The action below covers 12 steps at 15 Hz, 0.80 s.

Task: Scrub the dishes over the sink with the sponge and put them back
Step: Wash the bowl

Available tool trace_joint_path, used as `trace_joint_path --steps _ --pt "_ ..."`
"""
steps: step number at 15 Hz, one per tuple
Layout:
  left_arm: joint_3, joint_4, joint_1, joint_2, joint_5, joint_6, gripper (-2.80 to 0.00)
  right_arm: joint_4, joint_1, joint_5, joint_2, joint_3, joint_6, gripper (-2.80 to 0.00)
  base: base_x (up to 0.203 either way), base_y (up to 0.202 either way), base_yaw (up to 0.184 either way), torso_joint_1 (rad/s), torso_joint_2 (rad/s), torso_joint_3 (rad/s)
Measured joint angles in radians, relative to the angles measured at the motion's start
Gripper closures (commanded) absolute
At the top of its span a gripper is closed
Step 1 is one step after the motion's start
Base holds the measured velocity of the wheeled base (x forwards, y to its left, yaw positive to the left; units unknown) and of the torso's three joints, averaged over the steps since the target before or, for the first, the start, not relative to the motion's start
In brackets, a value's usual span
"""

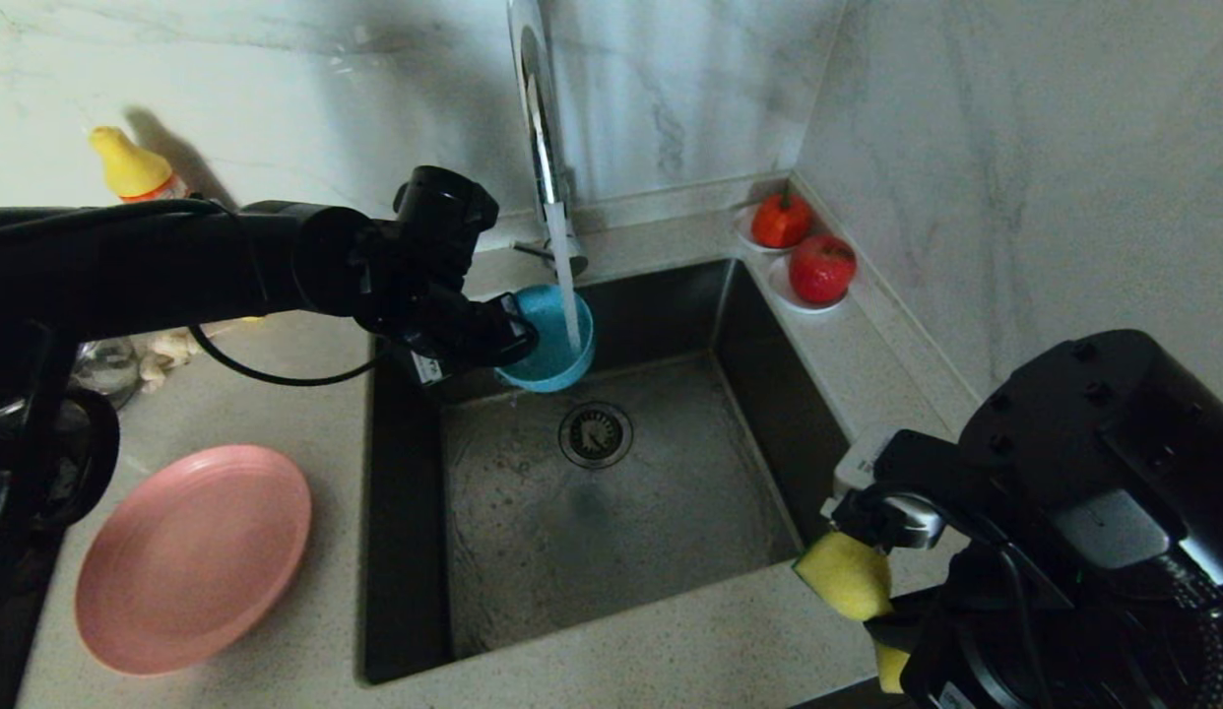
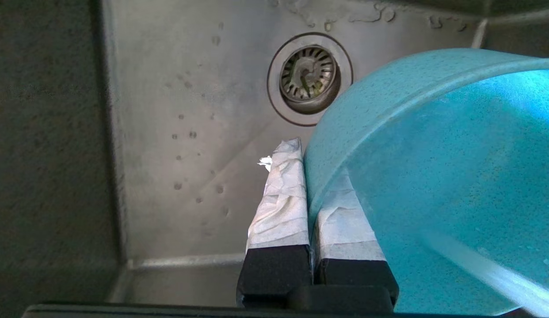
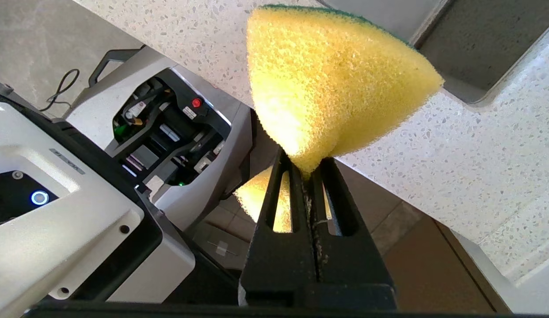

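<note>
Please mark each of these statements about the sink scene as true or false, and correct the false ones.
1. The left gripper is closed on the rim of the teal bowl. True.
2. The tap is turned off. False: a stream of water falls from it into the bowl, which is held over the sink.
3. The pink plate lies inside the sink. False: it rests on the counter, on the robot's left side of the sink.
4. The right gripper pinches the yellow sponge. True.
5. The sponge is touching the bowl. False: it is held apart from it, over the counter at the near right corner of the sink.
</note>
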Motion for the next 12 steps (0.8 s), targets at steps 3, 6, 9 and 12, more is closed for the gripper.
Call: trace_joint_path --steps 3,6,9,12 --pt "-0.02 -0.002 0.0 0.021 0.001 0.0 0.0 0.0 0.0 0.006 -0.001 0.007 0.0 0.0 0.0 0.0 0.0 0.0 0.0 0.0" --pt "-0.011 0.008 0.0 0.022 0.004 0.0 0.0 0.0 0.0 0.007 -0.002 0.009 0.0 0.0 0.0 0.0 0.0 0.0 0.0 0.0" --pt "0.041 0.006 0.0 -0.011 0.012 0.01 0.0 -0.003 0.0 0.008 -0.002 0.012 0.001 0.0 0.0 0.0 0.0 0.0 0.0 0.0" --pt "0.063 0.009 -0.001 -0.039 0.015 0.024 0.0 -0.028 0.001 0.008 -0.003 0.019 0.0 0.0 0.0 0.0 0.0 0.0 0.0 0.0"
